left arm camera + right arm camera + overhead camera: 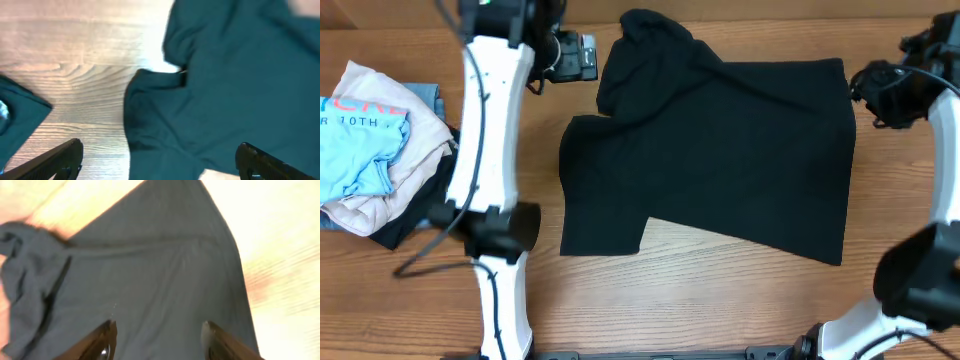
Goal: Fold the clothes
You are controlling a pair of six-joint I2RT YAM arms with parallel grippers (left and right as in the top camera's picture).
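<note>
Right fingers (102,341) spread above black T-shirt (150,270); left fingers (55,160) near its edge.

Legible text only on the light blue shirt (358,138) at 9 o'clock: pink and dark blue lettering, partly folded away, roughly "CRE" above "R 10TH".

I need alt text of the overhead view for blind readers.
A plain black cloth T-shirt lies loosely spread on a wooden table between the left arm and right arm. A pile of light blue and cream garments sits at the left edge.
</note>
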